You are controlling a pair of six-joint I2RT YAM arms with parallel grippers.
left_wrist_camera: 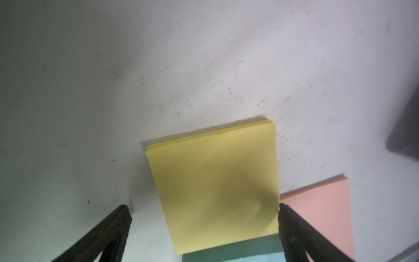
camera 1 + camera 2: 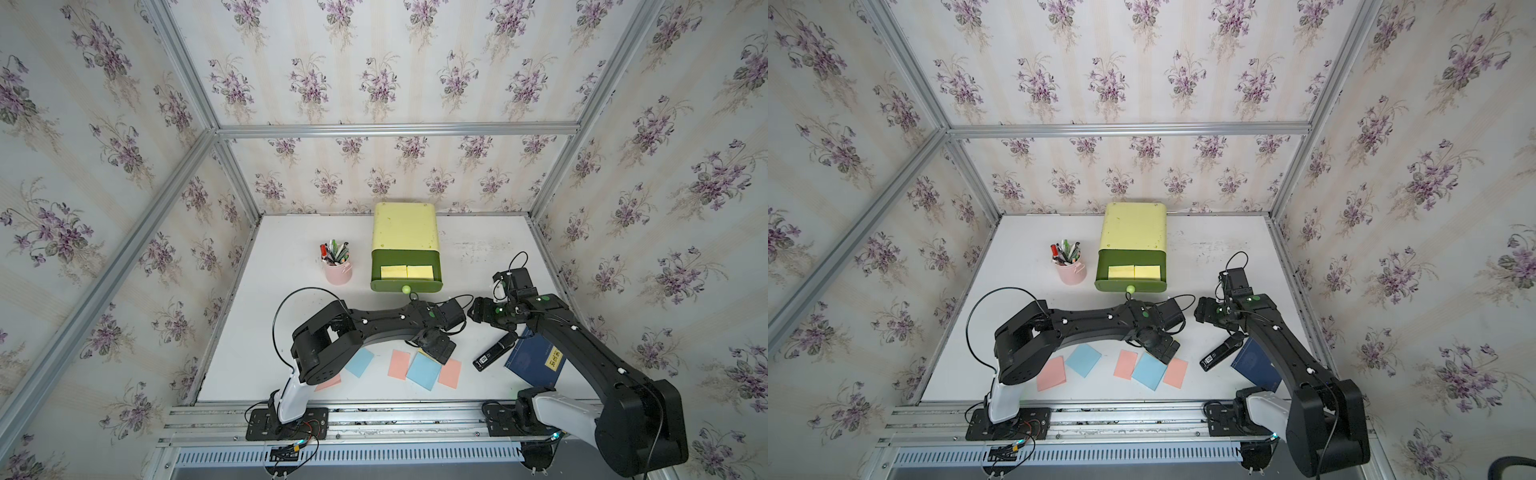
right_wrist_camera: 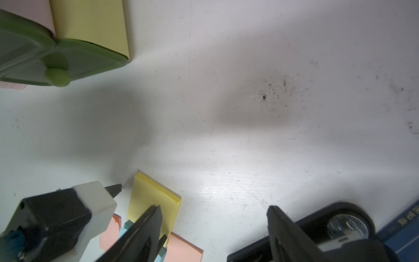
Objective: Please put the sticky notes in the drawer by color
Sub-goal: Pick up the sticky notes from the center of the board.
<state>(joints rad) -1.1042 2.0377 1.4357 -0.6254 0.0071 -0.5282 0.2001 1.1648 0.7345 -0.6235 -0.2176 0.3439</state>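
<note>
- yellow sticky note (image 1: 213,188): thin stack, flat on the worktop (image 1: 113,90), lying between the fingers of the left hand (image 1: 202,206).
- left hand spread wide, gripping nothing. One finger (image 1: 291,224) is at the note's edge; the other stands clear of the opposite edge.
- the note's wrist-side edge lies over a blue note (image 1: 233,255). A pink note (image 1: 322,208) sits just outside the near finger.
- step, as I read it: pinching the yellow one up. To do it well:
  - centre the hand first
  - bring the tips down to the worktop
  - close across the two side edges; a thin stack may buckle
  - don't drag the blue or pink note along
- drawer (image 2: 405,232): well beyond the left hand's fingertips, one tray pulled out. Two yellow notes (image 2: 394,272) lie side by side inside, so yellow likely goes there.
- right hand (image 3: 213,208): half spread, empty, just beside the left hand.
- writing:
  - dark blue book (image 2: 528,361) has a yellow label with characters, too small to read
  - black device (image 2: 496,351) has a white code sticker, unreadable
  - no brand seen
</note>
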